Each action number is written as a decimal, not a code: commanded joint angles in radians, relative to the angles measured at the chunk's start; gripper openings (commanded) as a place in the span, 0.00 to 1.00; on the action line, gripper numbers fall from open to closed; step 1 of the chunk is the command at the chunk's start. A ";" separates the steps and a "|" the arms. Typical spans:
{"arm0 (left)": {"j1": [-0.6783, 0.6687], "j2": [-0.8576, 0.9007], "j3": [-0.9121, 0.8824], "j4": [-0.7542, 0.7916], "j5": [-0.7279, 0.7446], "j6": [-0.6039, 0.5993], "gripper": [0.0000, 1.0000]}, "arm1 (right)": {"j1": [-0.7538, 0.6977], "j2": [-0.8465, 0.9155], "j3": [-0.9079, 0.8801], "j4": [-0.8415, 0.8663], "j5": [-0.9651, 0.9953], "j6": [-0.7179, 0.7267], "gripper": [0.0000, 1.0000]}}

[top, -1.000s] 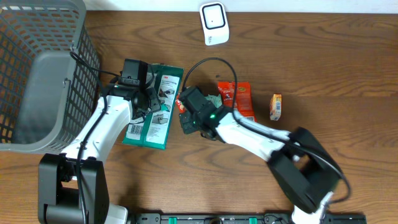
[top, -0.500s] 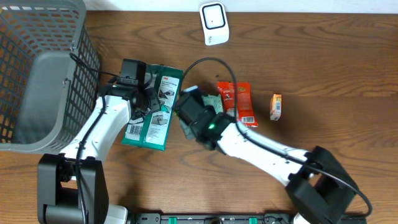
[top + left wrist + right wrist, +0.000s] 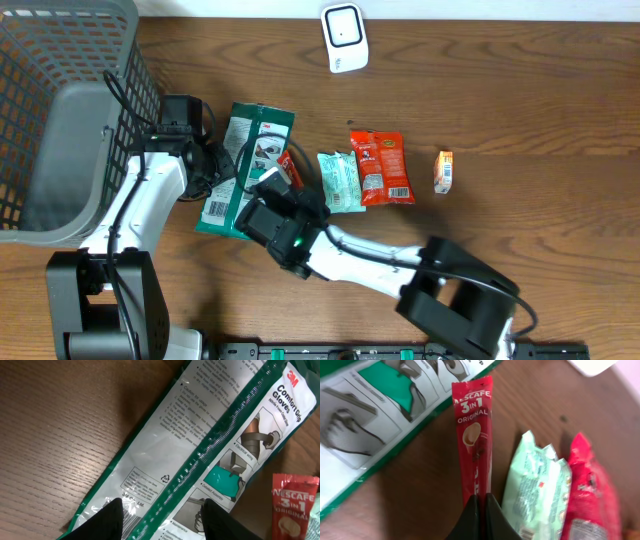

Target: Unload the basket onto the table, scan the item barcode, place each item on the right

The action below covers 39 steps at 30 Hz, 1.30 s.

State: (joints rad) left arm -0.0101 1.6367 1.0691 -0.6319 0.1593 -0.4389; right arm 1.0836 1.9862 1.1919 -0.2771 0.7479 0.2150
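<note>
My left gripper (image 3: pixel 161 516) hung with jaws parted over the gloves pack (image 3: pixel 200 435), holding nothing. Just right of that pack, my right gripper (image 3: pixel 481 510) was pinched shut on the Nescafe stick (image 3: pixel 475 435), near the pale green packet (image 3: pixel 535 485).

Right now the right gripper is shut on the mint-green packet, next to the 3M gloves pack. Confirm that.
Wrong item. The right gripper is shut on the red Nescafe 3in1 stick, next to the 3M gloves pack. The right wrist view shows it: the mint-green packet lies beside the stick, outside the fingers.
</note>
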 commanded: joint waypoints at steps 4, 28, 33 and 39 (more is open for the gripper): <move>0.005 0.009 -0.007 -0.006 0.010 -0.007 0.52 | 0.016 0.075 0.003 0.048 0.254 -0.234 0.01; 0.005 0.009 -0.007 -0.006 0.013 -0.007 0.52 | 0.053 0.220 0.003 0.154 0.163 -0.410 0.01; 0.005 0.009 -0.007 -0.003 0.013 -0.008 0.52 | 0.093 0.217 0.003 0.162 0.163 -0.405 0.10; 0.005 0.009 -0.007 -0.003 0.013 -0.007 0.52 | 0.109 0.211 0.003 0.154 0.101 -0.358 0.32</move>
State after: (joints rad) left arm -0.0101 1.6367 1.0691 -0.6312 0.1635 -0.4412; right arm 1.1812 2.1906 1.1988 -0.1097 0.9859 -0.1852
